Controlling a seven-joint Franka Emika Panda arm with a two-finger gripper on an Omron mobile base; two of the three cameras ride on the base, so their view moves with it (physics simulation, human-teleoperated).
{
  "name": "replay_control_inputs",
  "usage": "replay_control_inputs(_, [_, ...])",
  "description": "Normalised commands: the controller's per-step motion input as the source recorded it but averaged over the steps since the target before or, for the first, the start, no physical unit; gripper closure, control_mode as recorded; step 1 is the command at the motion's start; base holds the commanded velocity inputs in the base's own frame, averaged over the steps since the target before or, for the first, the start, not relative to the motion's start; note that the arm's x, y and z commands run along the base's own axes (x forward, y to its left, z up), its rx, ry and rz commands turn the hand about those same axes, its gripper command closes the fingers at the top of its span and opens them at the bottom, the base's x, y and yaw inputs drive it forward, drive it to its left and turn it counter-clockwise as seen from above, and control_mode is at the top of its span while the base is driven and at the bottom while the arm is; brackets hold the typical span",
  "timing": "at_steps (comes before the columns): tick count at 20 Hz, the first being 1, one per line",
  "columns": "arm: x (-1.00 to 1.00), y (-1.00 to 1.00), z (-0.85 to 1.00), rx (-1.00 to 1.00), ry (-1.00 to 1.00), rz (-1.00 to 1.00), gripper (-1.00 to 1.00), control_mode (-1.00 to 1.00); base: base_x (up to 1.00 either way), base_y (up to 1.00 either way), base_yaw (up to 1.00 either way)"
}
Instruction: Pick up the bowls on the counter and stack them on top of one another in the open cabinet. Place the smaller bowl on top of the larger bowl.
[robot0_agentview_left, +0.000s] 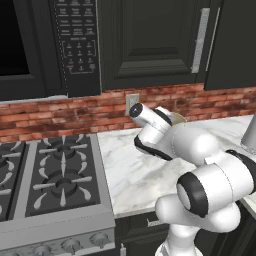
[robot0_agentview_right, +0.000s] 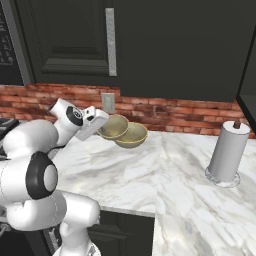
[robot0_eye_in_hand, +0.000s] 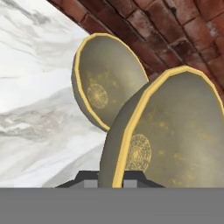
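Nearer bowl (robot0_eye_in_hand: 175, 131) just above the counter (robot0_agentview_right: 150, 175) by the brick wall (robot0_agentview_right: 165, 112), rim pinched between the gripper (robot0_eye_in_hand: 111, 178) fingers; second bowl (robot0_eye_in_hand: 105, 83) touches it behind. Both bowls open upward, the held one slightly tilted. Paper towel roll (robot0_agentview_right: 228, 152) well apart to the right; wall outlet (robot0_agentview_right: 108, 102) just behind the bowls.

Light is even and soft, as in a plain render, with no strong source. The marble counter (robot0_agentview_right: 175, 180) reads bright, while the black cabinets (robot0_agentview_right: 165, 45) above stay dim and nearly flat. A faint shadow lies under the paper towel roll (robot0_agentview_right: 228, 155) at right. The arm's (robot0_agentview_left: 200, 150) white shells carry gentle shading and no hard glare. In the hand view the near bowl (robot0_eye_in_hand: 175, 131) looks slightly soft, with coarse texture; edges elsewhere are crisp and undistorted.
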Motion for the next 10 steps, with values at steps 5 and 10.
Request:
replay_control_inputs(5, [0.32,-0.24,-0.01,0.0,0.01,0.01,1.0,-1.0,0.0,0.0,0.0])
replay_control_inputs(10, [0.31,-0.16,0.0,0.0,0.03,0.0,1.0,-1.0,0.0,0.0,0.0])
